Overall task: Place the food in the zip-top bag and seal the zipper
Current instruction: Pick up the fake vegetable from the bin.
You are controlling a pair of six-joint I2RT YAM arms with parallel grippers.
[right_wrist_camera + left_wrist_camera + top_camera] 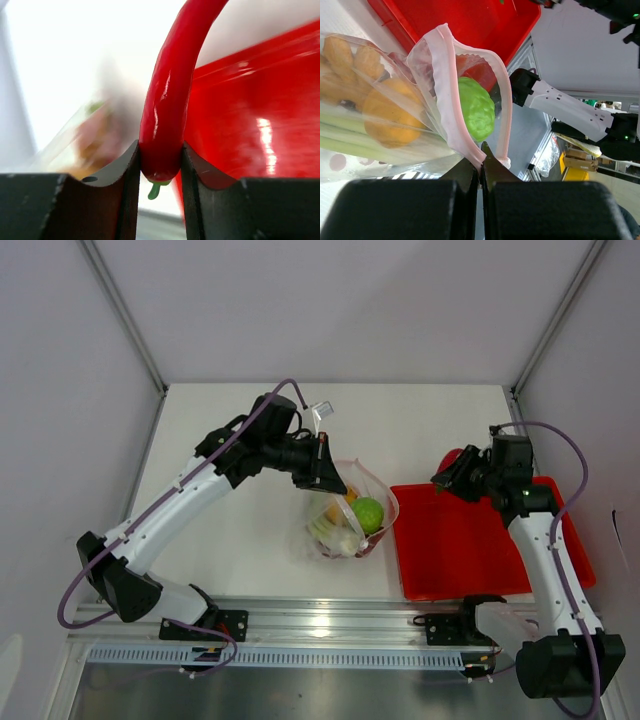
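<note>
Top external view: two arms reach over the white counter (230, 440), the left one toward the middle and the right one over the far left corner of the red plastic tray (480, 560).
Left end effector (333, 481): it is closed tight. In the left wrist view its black fingertips (467, 174) pinch one end of the bag's mouth, with no gap between them.
Bag: the clear crinkly plastic zip-top bag (335, 532) sits on the counter between the two arms, just beside the left edge of the tray. Its mouth is held up at the pinched end.
Zipper: the thin pink-red zipper strip (444, 90) is not sealed. Its two sides stand apart and make an open loop.
Food inside the bag: the round green toy fruit (476, 107) lies right at the mouth. Deeper in the bag are the round orange toy piece (390, 120), the bumpy yellow toy pieces (355, 57) and the long pale-green stalk (345, 137), which lies along the lower side.
Right end effector (160, 172): it is narrow and clamped on the long glossy red toy pepper (167, 100) near its green stem tip. Both fingers touch the pepper.
Pepper position: it is outside the bag, over the tray corner and well apart from the bag's mouth. Whether it touches the tray, I cannot tell.
</note>
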